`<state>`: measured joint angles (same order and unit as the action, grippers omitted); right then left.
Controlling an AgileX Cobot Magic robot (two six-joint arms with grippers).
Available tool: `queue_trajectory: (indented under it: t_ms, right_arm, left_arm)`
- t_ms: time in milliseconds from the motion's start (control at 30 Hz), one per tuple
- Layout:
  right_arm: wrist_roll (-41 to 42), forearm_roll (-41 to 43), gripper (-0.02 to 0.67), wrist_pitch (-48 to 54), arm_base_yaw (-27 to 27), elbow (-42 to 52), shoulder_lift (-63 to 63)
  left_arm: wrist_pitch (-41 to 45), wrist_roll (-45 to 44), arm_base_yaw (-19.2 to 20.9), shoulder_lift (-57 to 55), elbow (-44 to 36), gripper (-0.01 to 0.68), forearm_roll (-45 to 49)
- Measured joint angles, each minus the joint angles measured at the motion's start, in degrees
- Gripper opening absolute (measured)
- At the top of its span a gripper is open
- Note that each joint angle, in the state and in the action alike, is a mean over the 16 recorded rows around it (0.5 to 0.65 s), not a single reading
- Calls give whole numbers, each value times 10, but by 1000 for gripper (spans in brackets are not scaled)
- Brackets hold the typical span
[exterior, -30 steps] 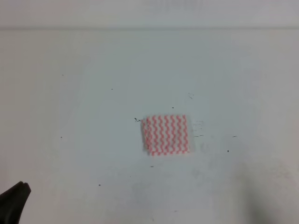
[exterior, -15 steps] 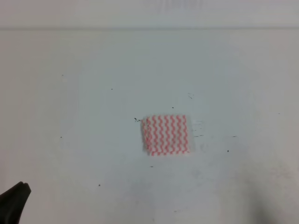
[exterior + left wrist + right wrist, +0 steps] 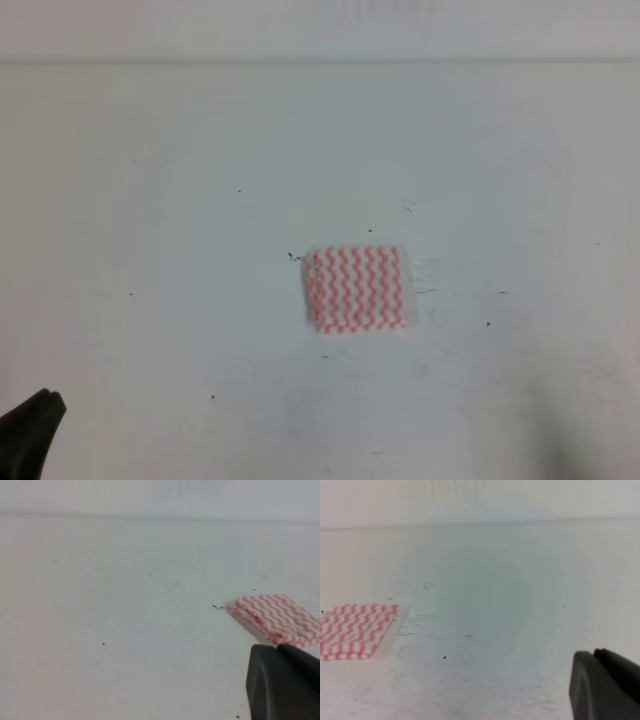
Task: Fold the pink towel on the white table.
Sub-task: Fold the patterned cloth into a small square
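Observation:
The pink towel [image 3: 355, 289] lies flat as a small folded rectangle with pink-red and white zigzag stripes, a little right of the middle of the white table [image 3: 180, 200]. My left gripper [image 3: 30, 430] sits at the bottom left corner of the exterior high view, far from the towel. In the left wrist view the towel [image 3: 277, 617] lies just beyond the left gripper [image 3: 276, 647], whose dark fingers are pressed together with nothing between them. The right wrist view has the towel [image 3: 355, 630] at far left and the right gripper [image 3: 593, 653] at lower right, fingers together, holding nothing.
Tiny dark specks [image 3: 291, 257] dot the table around the towel, and faint scuffs [image 3: 425, 290] lie to its right. The table's far edge [image 3: 320, 62] runs across the top of the view.

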<state>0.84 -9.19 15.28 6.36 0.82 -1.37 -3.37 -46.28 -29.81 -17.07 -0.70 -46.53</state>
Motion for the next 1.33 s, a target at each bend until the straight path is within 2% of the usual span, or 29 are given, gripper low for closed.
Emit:
queue_trajectory:
  t_ms: [167, 300, 600, 733, 867, 1067, 1333]
  right_arm:
    - [0, -1, -18, 1, 0, -2, 1]
    - [0, -1, -18, 2, 0, -2, 1]
    - [0, -2, -18, 3, 0, -3, 2]
    - [0, -1, -18, 2, 0, -2, 1]
    - [0, -1, -18, 0, 0, 1, 0]
    - [0, -1, -18, 0, 0, 1, 0]
    - [0, -1, -18, -1, 0, 2, -1]
  left_arm:
    - [0, 45, 10, 3, 1, -5, 39]
    - [0, 112, 35, 19, 0, -5, 102]
    - [48, 261, 144, 111, -3, -5, 246]
    - [92, 296, 193, 153, -6, -5, 288]
    - [138, 319, 224, 178, -6, -5, 320]
    - [185, 350, 243, 188, -8, -4, 371]
    - [208, 362, 243, 188, -8, -5, 399]
